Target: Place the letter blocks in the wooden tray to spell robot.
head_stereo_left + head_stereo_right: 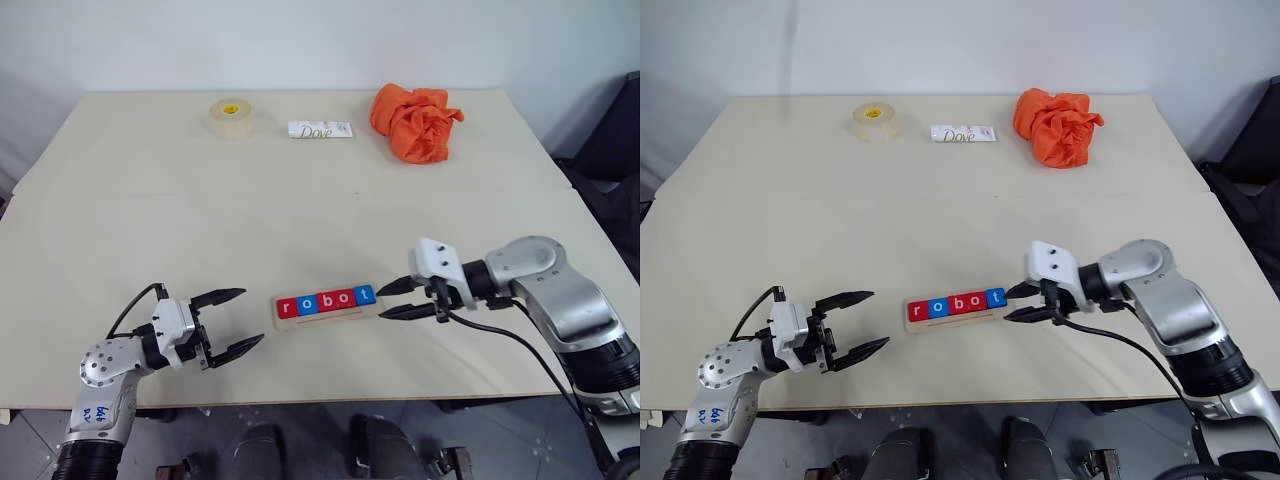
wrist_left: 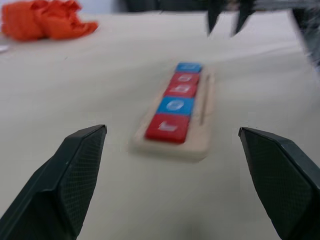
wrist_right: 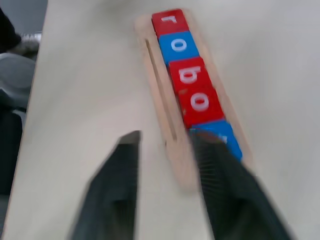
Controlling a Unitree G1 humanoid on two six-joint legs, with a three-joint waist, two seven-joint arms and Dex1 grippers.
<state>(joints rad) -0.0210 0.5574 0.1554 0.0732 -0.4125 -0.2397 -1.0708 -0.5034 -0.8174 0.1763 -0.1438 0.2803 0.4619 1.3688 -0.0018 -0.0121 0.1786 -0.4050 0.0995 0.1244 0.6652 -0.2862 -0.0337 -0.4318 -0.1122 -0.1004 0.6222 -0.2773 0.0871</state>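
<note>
The wooden tray (image 1: 332,318) lies near the table's front edge. Five letter blocks (image 1: 327,301) sit in it in a row: red r (image 1: 287,307), blue o (image 1: 308,304), red b (image 3: 187,76), red o (image 3: 200,104) and blue t (image 1: 366,294). My right gripper (image 1: 382,303) is open at the tray's t end, with nothing between its fingers. In the right wrist view one finger (image 3: 220,170) overlaps the t block; whether it touches, I cannot tell. My left gripper (image 1: 252,316) is open wide, a short way off the r end and pointing at it.
At the back of the table are a roll of tape (image 1: 231,118), a white Dove packet (image 1: 320,130) and a crumpled orange cloth (image 1: 415,122). The table's front edge (image 1: 330,400) runs just below both grippers.
</note>
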